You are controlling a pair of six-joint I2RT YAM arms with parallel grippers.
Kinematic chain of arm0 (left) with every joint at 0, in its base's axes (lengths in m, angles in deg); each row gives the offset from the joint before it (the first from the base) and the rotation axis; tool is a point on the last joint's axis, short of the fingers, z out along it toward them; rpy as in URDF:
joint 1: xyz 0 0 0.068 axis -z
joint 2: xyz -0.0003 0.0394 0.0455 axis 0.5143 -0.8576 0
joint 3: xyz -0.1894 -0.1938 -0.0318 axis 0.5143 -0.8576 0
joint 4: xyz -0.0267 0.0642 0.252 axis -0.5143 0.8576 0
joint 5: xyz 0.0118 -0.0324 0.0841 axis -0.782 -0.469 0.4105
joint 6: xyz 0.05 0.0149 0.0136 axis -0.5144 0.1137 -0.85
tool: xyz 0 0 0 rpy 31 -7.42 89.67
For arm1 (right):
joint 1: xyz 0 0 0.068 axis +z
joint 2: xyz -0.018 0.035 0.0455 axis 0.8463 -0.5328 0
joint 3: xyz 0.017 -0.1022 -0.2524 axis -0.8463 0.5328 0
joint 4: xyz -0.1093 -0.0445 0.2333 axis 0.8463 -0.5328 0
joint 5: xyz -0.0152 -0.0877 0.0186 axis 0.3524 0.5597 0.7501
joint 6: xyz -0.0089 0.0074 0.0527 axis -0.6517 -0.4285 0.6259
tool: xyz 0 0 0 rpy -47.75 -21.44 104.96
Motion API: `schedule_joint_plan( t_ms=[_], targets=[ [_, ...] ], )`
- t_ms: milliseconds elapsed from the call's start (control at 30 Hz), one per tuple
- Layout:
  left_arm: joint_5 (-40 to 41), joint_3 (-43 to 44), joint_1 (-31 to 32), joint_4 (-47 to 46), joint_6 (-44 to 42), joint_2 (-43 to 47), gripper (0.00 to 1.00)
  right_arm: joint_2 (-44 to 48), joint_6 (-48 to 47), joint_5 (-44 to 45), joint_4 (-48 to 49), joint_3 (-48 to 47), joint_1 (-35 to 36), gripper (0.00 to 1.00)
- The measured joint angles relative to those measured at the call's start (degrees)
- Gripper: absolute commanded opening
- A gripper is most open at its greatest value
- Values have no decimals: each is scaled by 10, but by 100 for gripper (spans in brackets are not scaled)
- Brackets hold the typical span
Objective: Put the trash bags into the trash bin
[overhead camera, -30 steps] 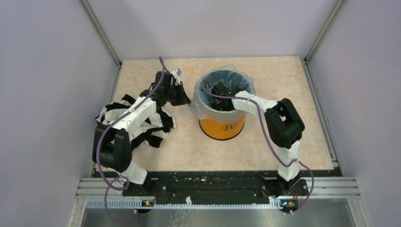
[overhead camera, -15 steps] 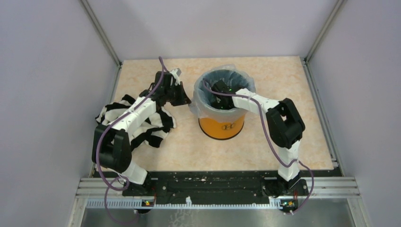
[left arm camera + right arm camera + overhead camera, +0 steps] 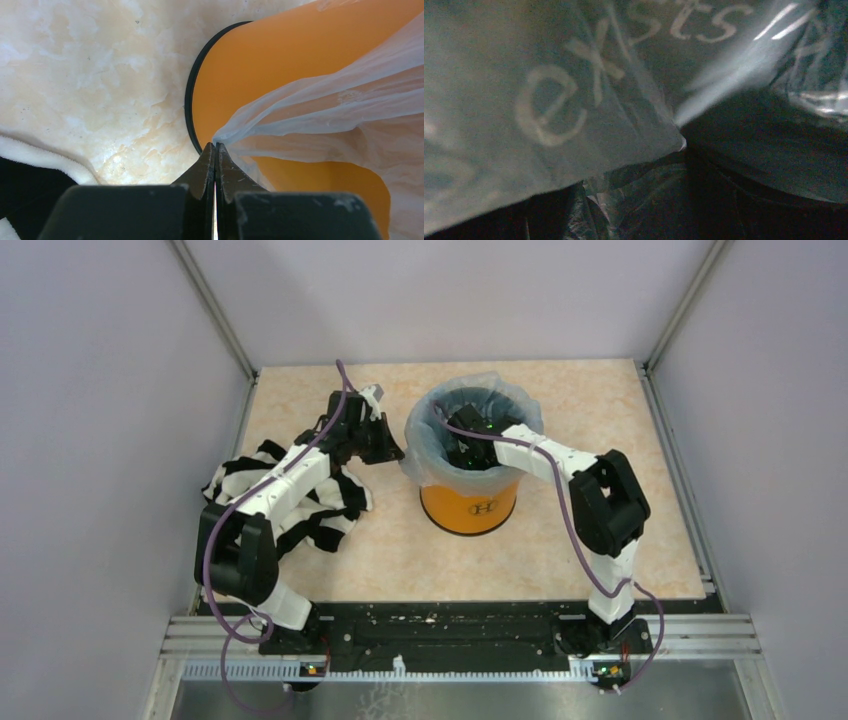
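The orange trash bin (image 3: 470,506) stands mid-table. The pale-blue trash bag (image 3: 425,462) lines it and drapes over its rim. My left gripper (image 3: 392,451) is beside the bin's left side. In the left wrist view the left gripper (image 3: 216,146) is shut on a pulled-out edge of the bag (image 3: 325,107), in front of the bin's orange wall (image 3: 280,55). My right gripper (image 3: 468,445) reaches down inside the bin. The right wrist view shows only dark bag film with white lettering (image 3: 554,110), and its jaws are lost in the dark.
A black-and-white striped cloth heap (image 3: 250,485) lies under the left arm at the table's left; it also shows in the left wrist view (image 3: 20,172). Grey walls enclose the table on three sides.
My right gripper has risen a little, inside the bag. The bag's draped edge has spread slightly. The left arm has not moved.
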Motion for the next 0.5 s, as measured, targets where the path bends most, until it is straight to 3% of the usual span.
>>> schedule_joint_plan(
  t_ms=[500],
  targets=[
    [11,-6,2,0,0,-1,0,20,8,6,1,-3,0,74]
  ],
)
